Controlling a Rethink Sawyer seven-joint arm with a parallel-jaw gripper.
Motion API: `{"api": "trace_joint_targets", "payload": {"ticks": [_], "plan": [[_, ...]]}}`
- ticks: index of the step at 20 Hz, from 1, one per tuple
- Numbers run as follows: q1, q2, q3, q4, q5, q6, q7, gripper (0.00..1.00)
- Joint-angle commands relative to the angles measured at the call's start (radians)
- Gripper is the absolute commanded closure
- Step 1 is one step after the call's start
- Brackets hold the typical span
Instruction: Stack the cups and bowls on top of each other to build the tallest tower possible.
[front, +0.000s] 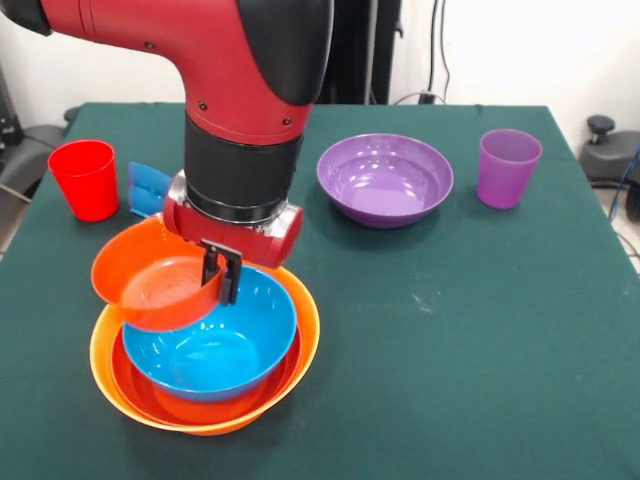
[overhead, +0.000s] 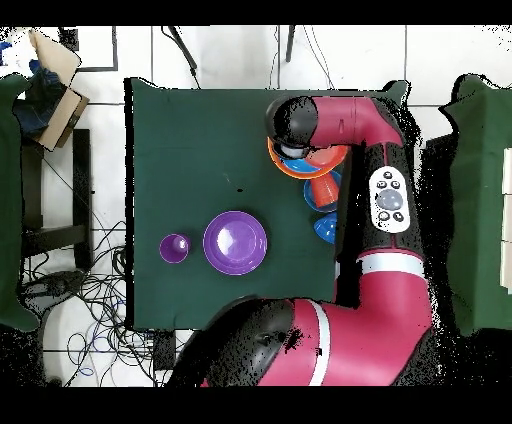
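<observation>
The tower stands at the near left in the front view: the yellow-orange bowl (front: 308, 325) holds the red-orange bowl (front: 135, 385), which holds a light blue bowl (front: 215, 350). My gripper (front: 222, 276) is shut on the rim of the small orange bowl (front: 150, 285). It holds that bowl tilted over the tower's left side, overlapping the light blue bowl. The purple bowl (front: 385, 180) (overhead: 235, 242), purple cup (front: 508, 167) (overhead: 174, 248) and red cup (front: 85, 178) stand apart on the table. In the overhead view the arm hides the gripper and most of the tower (overhead: 278, 165).
A blue piece (front: 148, 187), mostly hidden behind the arm, lies beside the red cup. The overhead view shows a blue bowl (overhead: 325, 228) and a red piece (overhead: 320, 188) at the table's right edge by the arm. The green table (front: 450, 330) fills the front view.
</observation>
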Motion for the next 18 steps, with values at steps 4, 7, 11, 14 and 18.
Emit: {"api": "trace_joint_targets", "payload": {"ticks": [4, 7, 11, 14, 18], "plan": [[0.042, -0.038, -0.065, 0.144, -0.019, -0.07, 0.086, 1.0], [0.047, -0.041, -0.064, 0.178, -0.002, -0.109, 0.097, 1.0], [0.065, -0.032, -0.069, 0.19, 0.021, -0.141, 0.129, 1.0], [0.073, -0.024, -0.076, 0.187, 0.032, -0.158, 0.134, 1.0], [0.078, -0.008, -0.08, 0.171, 0.042, -0.185, 0.134, 1.0]]}}
